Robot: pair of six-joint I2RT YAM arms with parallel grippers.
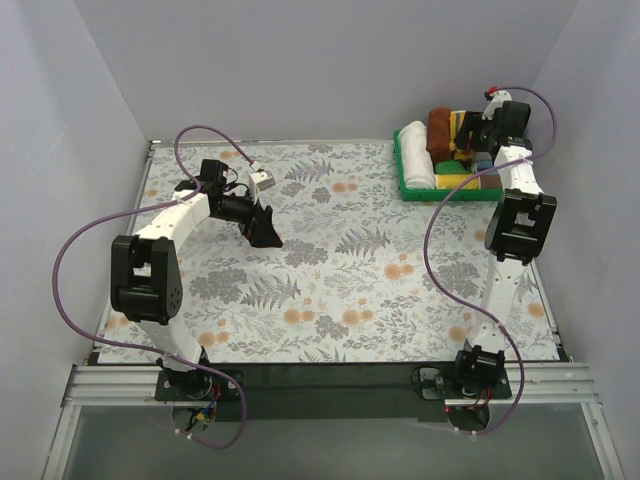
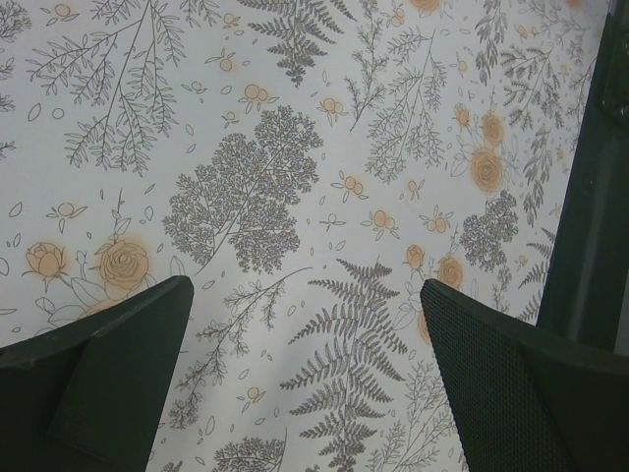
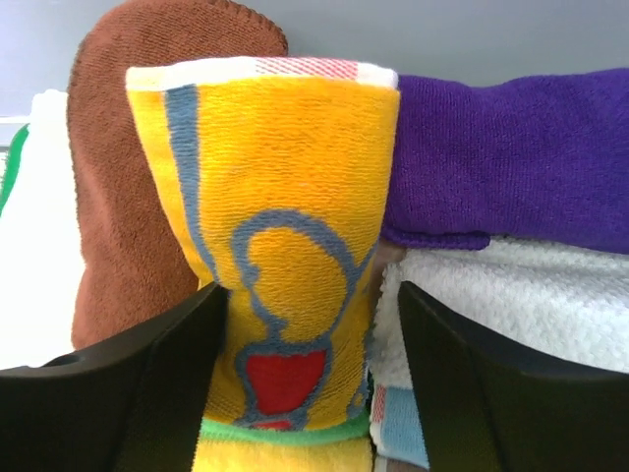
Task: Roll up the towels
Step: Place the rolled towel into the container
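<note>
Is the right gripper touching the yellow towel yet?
Cannot tell. In the right wrist view the right gripper straddles the yellow towel, jaws open; one finger's edge meets the towel's outline, but neither contact nor gap shows plainly.

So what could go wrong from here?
1. The right gripper straddles the yellow towel, which is wedged between the brown towel and purple cloth; closing could pinch a neighbour and drag it out too.
2. The green tray sits by the far edge of the table; a tight pull might shift it.
</note>
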